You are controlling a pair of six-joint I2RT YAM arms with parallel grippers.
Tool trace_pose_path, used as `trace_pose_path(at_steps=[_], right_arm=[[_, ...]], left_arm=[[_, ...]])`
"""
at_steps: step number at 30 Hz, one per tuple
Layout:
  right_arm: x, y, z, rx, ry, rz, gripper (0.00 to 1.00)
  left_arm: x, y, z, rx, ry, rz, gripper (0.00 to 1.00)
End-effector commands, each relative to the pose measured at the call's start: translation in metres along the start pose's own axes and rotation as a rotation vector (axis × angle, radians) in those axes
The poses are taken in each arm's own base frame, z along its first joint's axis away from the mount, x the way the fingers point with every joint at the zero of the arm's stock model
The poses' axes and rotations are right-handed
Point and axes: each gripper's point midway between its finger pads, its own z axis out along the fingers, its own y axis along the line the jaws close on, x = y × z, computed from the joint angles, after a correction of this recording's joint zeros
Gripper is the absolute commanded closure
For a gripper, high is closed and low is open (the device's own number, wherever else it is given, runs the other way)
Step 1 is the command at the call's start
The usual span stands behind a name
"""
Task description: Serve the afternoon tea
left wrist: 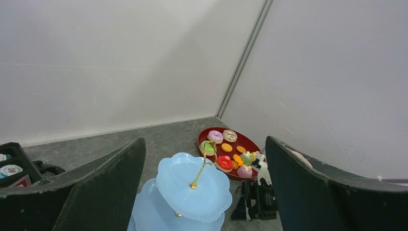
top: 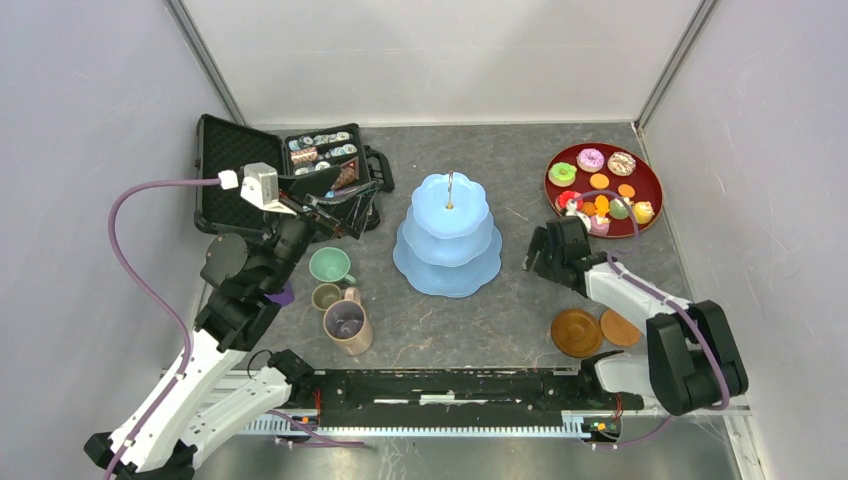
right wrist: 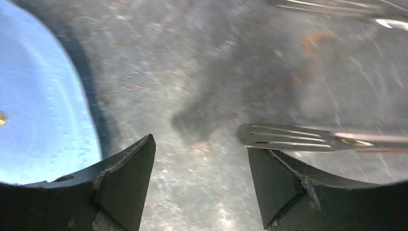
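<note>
The pale-blue three-tier cake stand (top: 445, 235) stands mid-table with bare tiers; it also shows in the left wrist view (left wrist: 192, 185) and at the left edge of the right wrist view (right wrist: 38, 115). Small donuts, cakes and orange biscuits (top: 598, 190) lie on the round dark-red tray (top: 553, 176) at the back right. The green cup (top: 328, 265), small olive cup (top: 326, 296) and tan mug (top: 347, 326) stand left of the stand. Two brown coasters (top: 576, 332) lie front right. My left gripper (top: 362, 208) is open and empty, raised left of the stand. My right gripper (top: 540, 255) is open and empty, low over the table right of the stand.
An open black case of small tins (top: 270, 165) sits at the back left, just behind my left gripper. A metal fork (right wrist: 288, 137) lies on the table just beyond my right gripper's right finger. White walls enclose the table on three sides.
</note>
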Motion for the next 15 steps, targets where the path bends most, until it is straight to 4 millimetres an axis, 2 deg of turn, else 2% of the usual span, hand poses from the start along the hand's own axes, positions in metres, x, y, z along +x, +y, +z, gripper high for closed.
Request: trace_pose_path(at_steps=[1, 4, 9, 15], right_arm=[[-0.037, 0.057, -0.009, -0.209, -0.062, -0.179, 0.22], [-0.035, 0.056, -0.021, -0.218, -0.070, -0.313, 0.21], [-0.037, 0.021, -0.038, -0.103, -0.126, -0.370, 0.18], [-0.058, -0.025, -0.050, 0.104, -0.183, -0.324, 0.19]], left_arm=[[-0.008, 0.000, -0.001, -0.009, -0.026, 0.027, 0.00], [-0.010, -0.001, -0.002, -0.002, -0.029, 0.026, 0.00], [-0.006, -0.001, 0.000, -0.001, -0.018, 0.027, 0.00], [-0.002, -0.003, 0.002, 0.006, -0.006, 0.026, 0.00]])
